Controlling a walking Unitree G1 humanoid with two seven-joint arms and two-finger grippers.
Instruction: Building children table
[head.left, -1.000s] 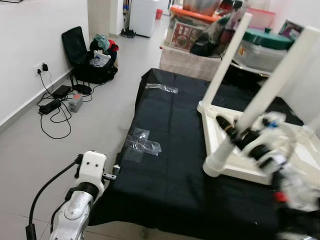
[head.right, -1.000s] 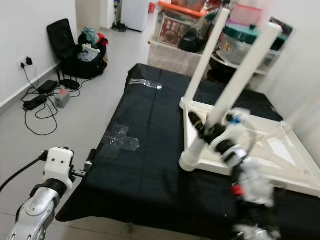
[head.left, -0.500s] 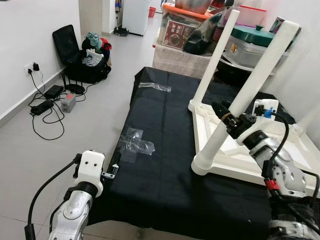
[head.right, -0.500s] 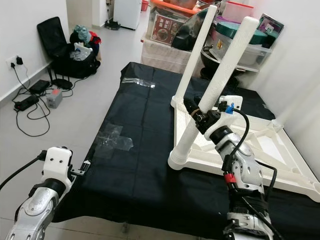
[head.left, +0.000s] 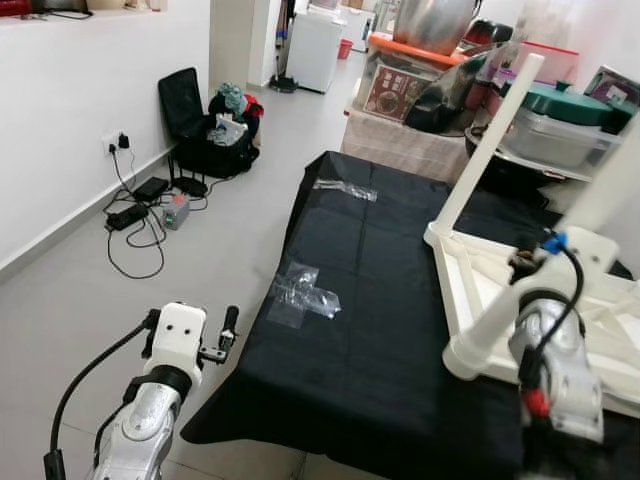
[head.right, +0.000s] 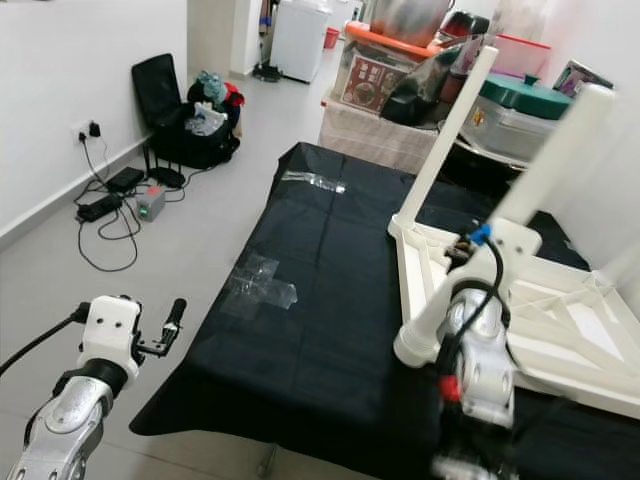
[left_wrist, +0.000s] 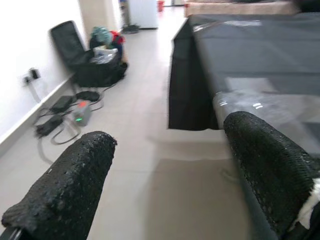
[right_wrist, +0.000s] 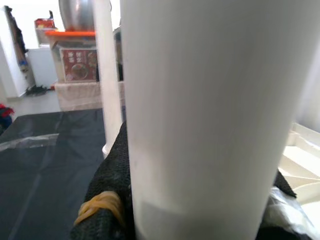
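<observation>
Right tool (right_wrist: 195, 220) is clamped on the near leg (head.right: 540, 190) of the upturned table (head.right: 560, 330), far right on the black counter (head.right: 300, 330). I'd keep the leg upright while seating it in its socket, no sideways yank. Left tool (left_wrist: 165, 175) hangs apart, idle.

Silver arms with white wrist housings and black cables – the right arm (head.right: 478, 350) bears a blue connector, red ring; black textured fingers (left_wrist: 65, 195), one rubber-banded

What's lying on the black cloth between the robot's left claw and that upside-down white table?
A crumpled piece of clear plastic lies on the black cloth between the left gripper and the upturned white table, seen in both eye views.
</observation>
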